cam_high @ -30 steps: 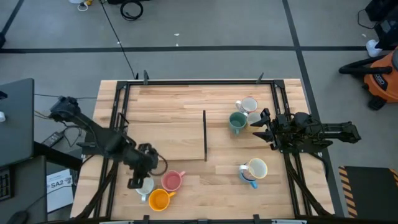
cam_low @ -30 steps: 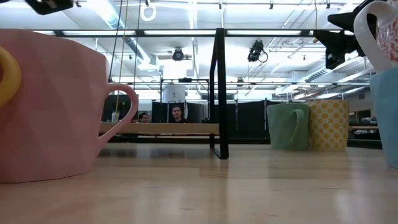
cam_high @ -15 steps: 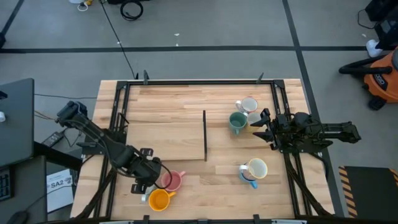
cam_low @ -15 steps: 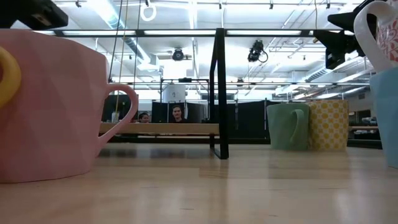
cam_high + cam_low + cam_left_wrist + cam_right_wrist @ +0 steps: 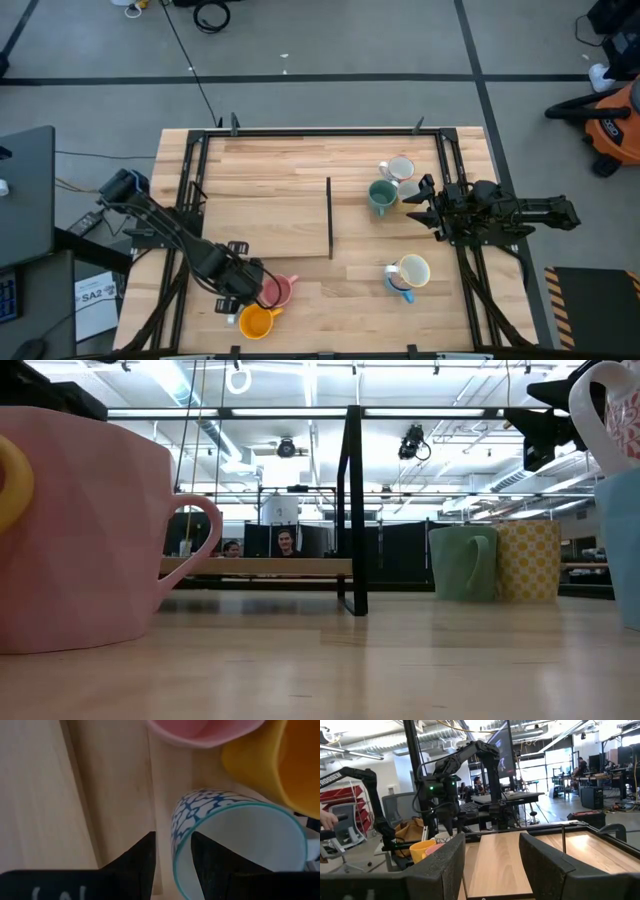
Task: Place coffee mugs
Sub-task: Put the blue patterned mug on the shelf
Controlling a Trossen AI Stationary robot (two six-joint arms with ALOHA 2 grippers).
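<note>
1. Your left gripper (image 5: 170, 857) is down at the table's (image 5: 290, 170) near-left corner, its fingers narrowly straddling the rim wall of the blue-patterned mug (image 5: 235, 840), which touches the orange mug (image 5: 280, 765) and lies just beside the pink mug (image 5: 205, 730).
2. You appear to be mid-grasp: squeeze fully, then lift straight up so the neighbours aren't knocked.
3. Your right gripper (image 5: 490, 865) waits with fingers spread and holding nothing, at the right edge.

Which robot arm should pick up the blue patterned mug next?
The left one. Its hand already has its fingers on either side of the blue patterned mug's rim, beside the pink mug and orange mug. The right hand waits open across the table.
</note>
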